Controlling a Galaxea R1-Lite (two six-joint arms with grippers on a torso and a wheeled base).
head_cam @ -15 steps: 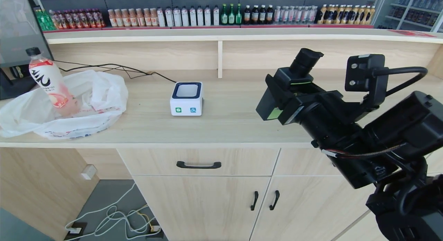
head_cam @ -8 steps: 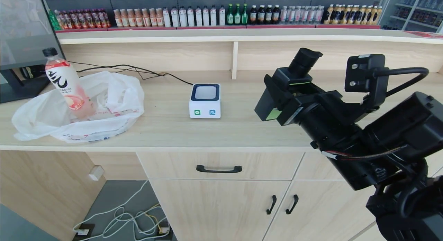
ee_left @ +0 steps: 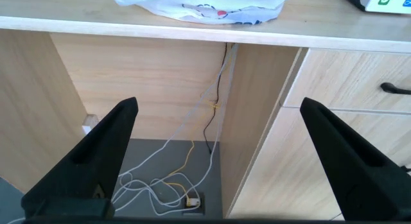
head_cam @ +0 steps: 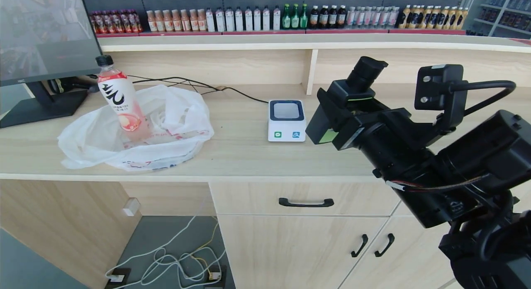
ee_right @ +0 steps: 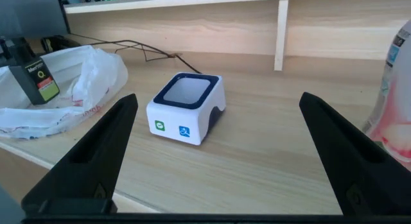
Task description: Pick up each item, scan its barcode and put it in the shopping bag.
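A: Where's the pink drink bottle [head_cam: 120, 100]?
B: Standing in the white plastic shopping bag [head_cam: 174, 115] on the pale wooden surface [head_cam: 249, 156].
A: Left pincer [ee_left: 218, 105]?
B: Spread wide, below the surface's edge.
A: Right pincer [ee_right: 218, 99]?
B: Spread wide, facing the white scanner box [ee_right: 186, 108].

Pale wooden counter [head_cam: 249, 156] over drawer [head_cam: 290, 193] and cupboards [head_cam: 290, 256], bottle-lined shelf [head_cam: 269, 32] behind, grey floor [head_cam: 153, 229] below.

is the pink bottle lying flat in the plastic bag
No, the bottle stands upright on its base inside the bag, with its cap on top.
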